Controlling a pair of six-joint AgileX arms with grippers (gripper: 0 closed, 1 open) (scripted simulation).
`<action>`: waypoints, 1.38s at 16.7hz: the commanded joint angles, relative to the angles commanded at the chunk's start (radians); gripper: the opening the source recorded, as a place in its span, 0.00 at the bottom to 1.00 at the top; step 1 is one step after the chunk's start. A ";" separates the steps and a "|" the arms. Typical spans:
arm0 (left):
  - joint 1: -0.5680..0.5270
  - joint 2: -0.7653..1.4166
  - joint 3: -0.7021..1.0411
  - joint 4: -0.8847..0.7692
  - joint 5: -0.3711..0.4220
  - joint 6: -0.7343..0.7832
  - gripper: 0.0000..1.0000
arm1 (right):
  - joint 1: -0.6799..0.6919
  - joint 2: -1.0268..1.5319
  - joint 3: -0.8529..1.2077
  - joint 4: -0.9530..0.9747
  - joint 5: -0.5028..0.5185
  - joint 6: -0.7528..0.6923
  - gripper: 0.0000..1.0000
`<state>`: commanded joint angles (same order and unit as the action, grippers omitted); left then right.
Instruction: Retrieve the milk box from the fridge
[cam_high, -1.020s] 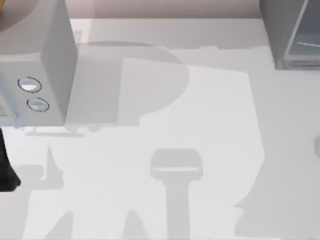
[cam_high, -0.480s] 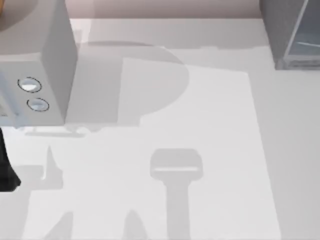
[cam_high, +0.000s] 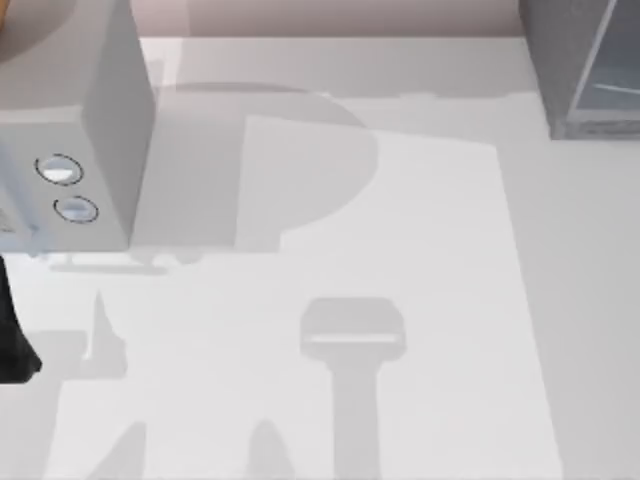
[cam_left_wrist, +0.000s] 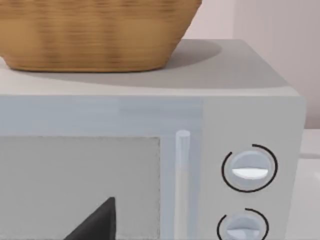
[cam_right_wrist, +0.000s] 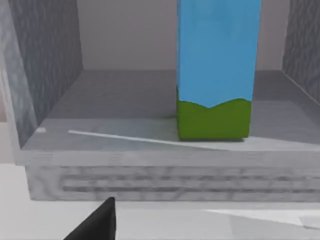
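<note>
The milk box stands upright on the floor of the open fridge, sky-blue above a green band at its base, its top cut off by the frame. A dark part of my right gripper sits low in the right wrist view, in front of the fridge's threshold and short of the carton. In the top view the fridge is at the table's far right corner, its bluish-grey inside floor showing behind a pale wall edge. My left arm is parked at the table's left edge, and a dark part of my left gripper faces the dialled box.
A grey box with two round dials stands at the far left of the table. A wicker basket rests on top of the grey box. Arm shadows lie across the table's middle.
The shadow on the table's right side and a grey bit at the right edge have left the top view. The left arm has not moved.
</note>
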<state>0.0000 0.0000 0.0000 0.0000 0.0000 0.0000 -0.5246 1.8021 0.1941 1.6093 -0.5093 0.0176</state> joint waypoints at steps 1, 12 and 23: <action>0.000 0.000 0.000 0.000 0.000 0.000 1.00 | 0.007 0.017 0.022 -0.011 0.006 -0.001 1.00; 0.000 0.000 0.000 0.000 0.000 0.000 1.00 | 0.184 0.334 0.734 -0.374 0.199 -0.011 1.00; 0.000 0.000 0.000 0.000 0.000 0.000 1.00 | 0.229 0.406 0.891 -0.487 0.250 -0.014 1.00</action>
<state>0.0000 0.0000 0.0000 0.0000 0.0000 0.0000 -0.2954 2.2081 1.0854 1.1221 -0.2595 0.0035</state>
